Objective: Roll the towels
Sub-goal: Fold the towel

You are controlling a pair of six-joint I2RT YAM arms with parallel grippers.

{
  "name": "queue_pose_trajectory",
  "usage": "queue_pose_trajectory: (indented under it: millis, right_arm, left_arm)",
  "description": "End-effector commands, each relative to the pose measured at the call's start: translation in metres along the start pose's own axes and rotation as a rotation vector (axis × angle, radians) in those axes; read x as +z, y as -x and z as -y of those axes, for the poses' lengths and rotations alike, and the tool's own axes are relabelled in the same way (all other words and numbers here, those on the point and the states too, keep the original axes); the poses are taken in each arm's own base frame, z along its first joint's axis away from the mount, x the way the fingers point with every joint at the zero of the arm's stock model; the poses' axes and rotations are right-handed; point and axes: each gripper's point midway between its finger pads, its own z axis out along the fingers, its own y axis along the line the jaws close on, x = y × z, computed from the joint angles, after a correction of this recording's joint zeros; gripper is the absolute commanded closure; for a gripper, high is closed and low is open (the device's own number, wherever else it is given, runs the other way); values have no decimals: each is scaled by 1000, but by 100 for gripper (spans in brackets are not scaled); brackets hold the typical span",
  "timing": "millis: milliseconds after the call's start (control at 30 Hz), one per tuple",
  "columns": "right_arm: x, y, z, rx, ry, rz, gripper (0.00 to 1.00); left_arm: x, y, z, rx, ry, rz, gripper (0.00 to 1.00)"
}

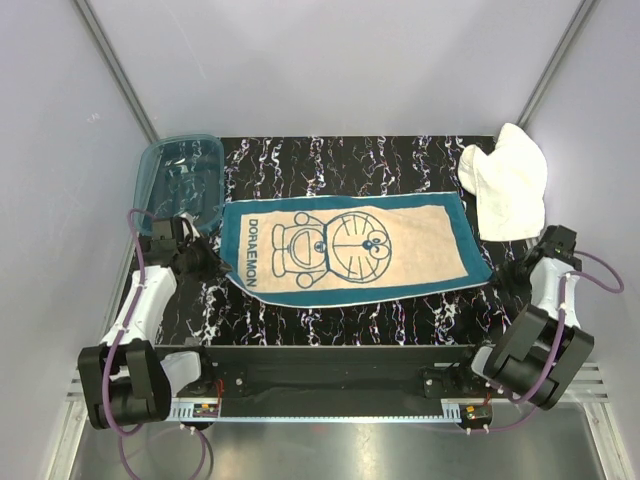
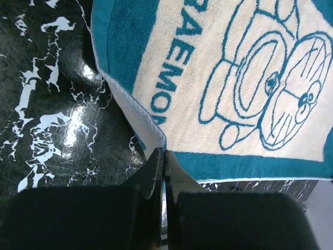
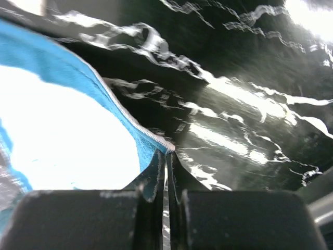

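I have the patterned towel [image 1: 350,248] spread flat across the middle of the tabletop [image 1: 400,310], its long side running left to right. The white towel [image 1: 508,185] lies bunched at the far right corner and the teal tub [image 1: 185,180] sits at the far left corner. The left gripper [image 2: 164,156] is clamped on the near left corner of the patterned towel, its tips pressed together over the pale hem. The right gripper [image 3: 167,155] is likewise pinched down on the near right corner, though only the very tip of the cloth sits between its fingers, so I judge that hold the thinner of the two. This is light, limp terry: I expect it to sag between two holds, drag on the glossy marbled surface and slip out of a shallow pinch. I reckon the hemmed corners are the right places to hold, taken a little deeper. The overhead view gives me the whole layout and how the towel lies, but the grippers blend into the dark top there. Only the wrist cameras show cloth actually between the fingertips, and the right one is blurred and washed out on the cloth.
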Motion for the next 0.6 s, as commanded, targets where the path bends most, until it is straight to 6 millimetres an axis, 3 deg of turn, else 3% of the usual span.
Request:
queue_pose_trajectory:
  millis: [0, 200, 300, 433, 567]
  right_arm:
    - [-23, 10, -14, 4, 86, 7, 100]
    - [-40, 15, 5, 51, 104, 46, 100]
    - [-52, 9, 3, 59, 138, 65, 100]
    - [-69, 10, -21, 37, 263, 78, 100]
    - [-66, 21, -36, 6, 256, 37, 100]
  left_arm:
    - [2, 5, 10, 19, -13, 12, 100]
    - [-11, -5, 10, 32, 16, 3, 100]
    - [-25, -2, 13, 47, 31, 29, 100]
    - [-37, 7, 21, 53, 26, 57, 100]
    - [-40, 30, 37, 47, 18, 74, 100]
